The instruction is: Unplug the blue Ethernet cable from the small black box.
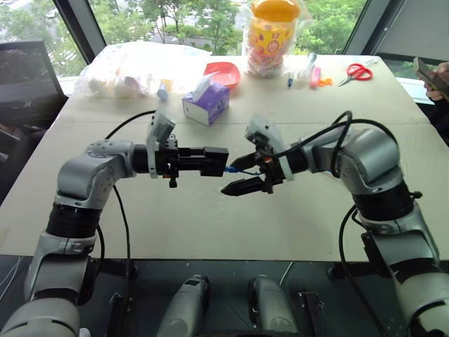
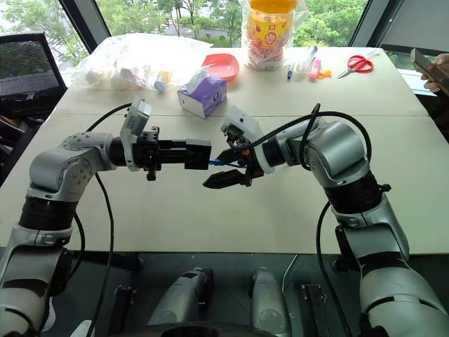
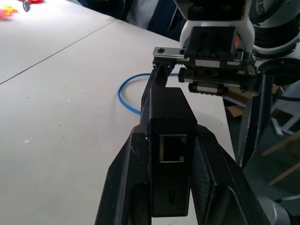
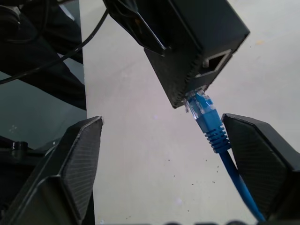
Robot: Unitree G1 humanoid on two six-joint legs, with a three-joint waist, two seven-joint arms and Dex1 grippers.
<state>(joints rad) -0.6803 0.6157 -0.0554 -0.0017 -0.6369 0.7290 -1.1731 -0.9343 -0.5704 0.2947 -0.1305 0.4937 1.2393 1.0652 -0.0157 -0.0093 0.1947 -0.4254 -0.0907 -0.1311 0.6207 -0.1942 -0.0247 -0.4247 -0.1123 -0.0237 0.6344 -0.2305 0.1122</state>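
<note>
Purple tissue box (image 1: 206, 102), red scissors (image 1: 359, 71), perhaps a snack jar (image 1: 269, 36).

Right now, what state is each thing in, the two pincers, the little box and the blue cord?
left pincer: shut on the small black box.
right pincer: open, either side of the plug.
small black box: held above the table.
blue Ethernet cable: plug at the box's port, apparently still in.

light: bright daylight from windows | shadows: soft | focus: sharp
</note>
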